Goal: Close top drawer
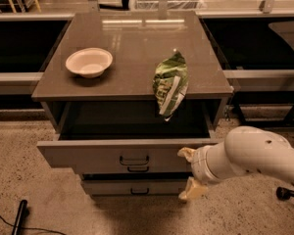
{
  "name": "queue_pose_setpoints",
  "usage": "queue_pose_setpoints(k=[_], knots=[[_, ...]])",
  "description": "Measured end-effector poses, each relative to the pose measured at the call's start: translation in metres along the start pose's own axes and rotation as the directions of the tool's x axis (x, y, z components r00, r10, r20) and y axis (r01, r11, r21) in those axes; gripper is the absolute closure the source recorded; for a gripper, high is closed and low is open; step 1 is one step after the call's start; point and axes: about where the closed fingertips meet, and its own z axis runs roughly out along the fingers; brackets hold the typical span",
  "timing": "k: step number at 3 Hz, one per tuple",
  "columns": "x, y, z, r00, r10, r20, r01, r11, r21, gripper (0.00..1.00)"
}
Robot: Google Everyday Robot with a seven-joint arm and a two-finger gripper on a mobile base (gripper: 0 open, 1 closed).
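Gripper [184, 175] at right end of top drawer [112, 155] front, fingers apart; its arm [255, 156] runs off the right edge. Drawer interior up-left of gripper: too dark to tell contents. Lower drawers [137, 186] left of it partly hidden.

White bowl [88, 61] at left of cabinet top [132, 38]; green chip bag [170, 82] at right, overhanging the front edge. Speckled floor [19, 180] below the cabinet.

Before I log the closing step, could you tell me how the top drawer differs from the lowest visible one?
The top drawer is pulled out; the lowest drawer sits back. The top drawer's dark inside shows; the lowest's is hidden. The gripper, jaws open, is by the top drawer's right end. Both have flat grey-brown fronts with loop handles.
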Motion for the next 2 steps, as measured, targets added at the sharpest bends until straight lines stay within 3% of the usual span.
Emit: queue_pose_setpoints(k=[2], knots=[[0.022,-0.034,0.026,0.998,0.036,0.059,-0.038,0.999,0.026,0.74]])
